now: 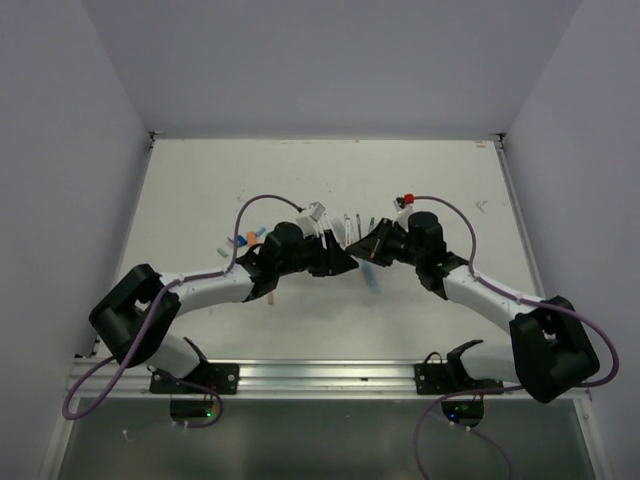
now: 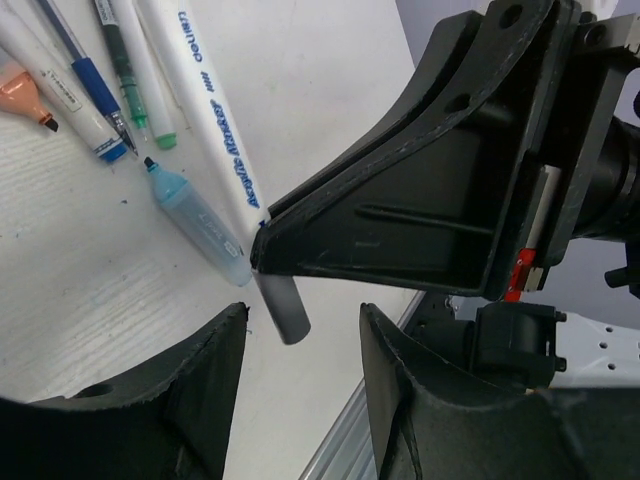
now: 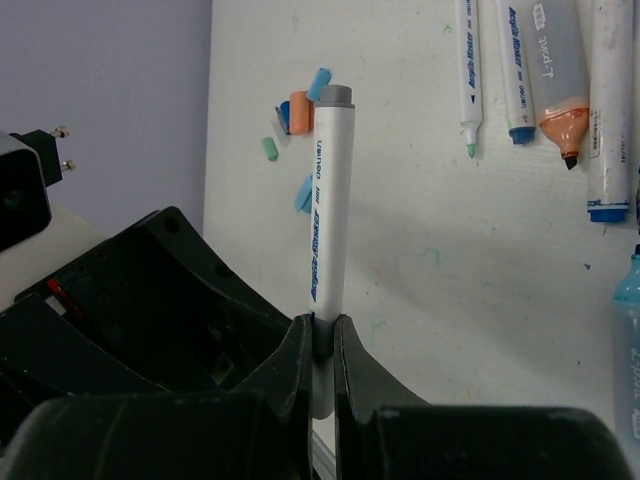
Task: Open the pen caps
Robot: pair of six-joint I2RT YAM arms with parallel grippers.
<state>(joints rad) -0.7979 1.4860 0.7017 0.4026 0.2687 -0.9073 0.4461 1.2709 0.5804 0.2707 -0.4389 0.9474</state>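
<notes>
Left tool open, jaws flanking the pen's grey end, no contact. Right tool clamped on its barrel. Ahead of it: loose caps, several pens bare-tipped. This pen's cap looks still on.

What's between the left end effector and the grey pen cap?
Nothing: left wrist view shows only bare table between left end effector and the grey cap.

Black-and-white arms, purple cables

walls: 3, pale grey | table: white (ink-flecked) | light: even
</notes>
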